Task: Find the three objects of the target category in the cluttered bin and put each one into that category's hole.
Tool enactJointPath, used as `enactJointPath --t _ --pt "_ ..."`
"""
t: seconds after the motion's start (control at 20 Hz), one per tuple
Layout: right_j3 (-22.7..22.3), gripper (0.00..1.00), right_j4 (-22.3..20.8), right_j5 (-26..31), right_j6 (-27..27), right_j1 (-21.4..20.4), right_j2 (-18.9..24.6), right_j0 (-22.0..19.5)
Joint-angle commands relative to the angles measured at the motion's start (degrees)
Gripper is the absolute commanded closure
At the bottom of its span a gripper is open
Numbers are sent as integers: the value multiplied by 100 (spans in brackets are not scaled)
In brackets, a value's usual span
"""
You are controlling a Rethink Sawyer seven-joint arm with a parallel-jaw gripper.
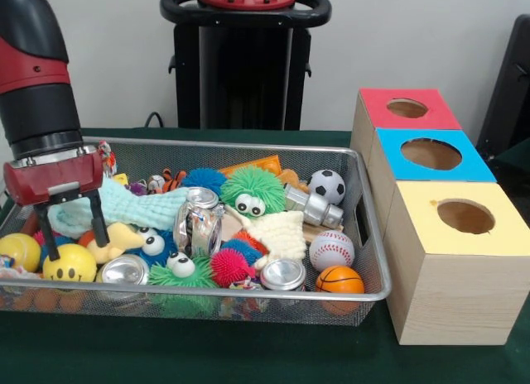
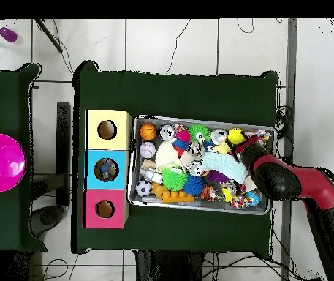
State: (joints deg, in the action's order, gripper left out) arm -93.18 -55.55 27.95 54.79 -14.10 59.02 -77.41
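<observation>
Front view: my claw (image 1: 70,227) hangs spread apart over the mesh bin (image 1: 364,235).
Table (image 1: 248,351): dark green cloth.
Room: pale wall; tiled floor (image 2: 169,44).

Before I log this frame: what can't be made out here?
- Front view: the gripper stands over the yellow smiley ball; contact unclear.
- Overhead view: the gripper's fingertips are hidden.
- Front view: the yellow box, blue box and red box show only wooden inside walls through their holes, so contents are unseen.
- Both views: clutter covers the mesh bin floor.
</observation>
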Motion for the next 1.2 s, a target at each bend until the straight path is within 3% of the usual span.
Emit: enactJointPath --t 0.05,1.05,1.2 --pt "219 0 -272 -44 -1885 57 261 100" --pt "415 0 -150 461 -2579 -352 475 161" --pt "401 0 -155 552 -2493 -527 389 212"
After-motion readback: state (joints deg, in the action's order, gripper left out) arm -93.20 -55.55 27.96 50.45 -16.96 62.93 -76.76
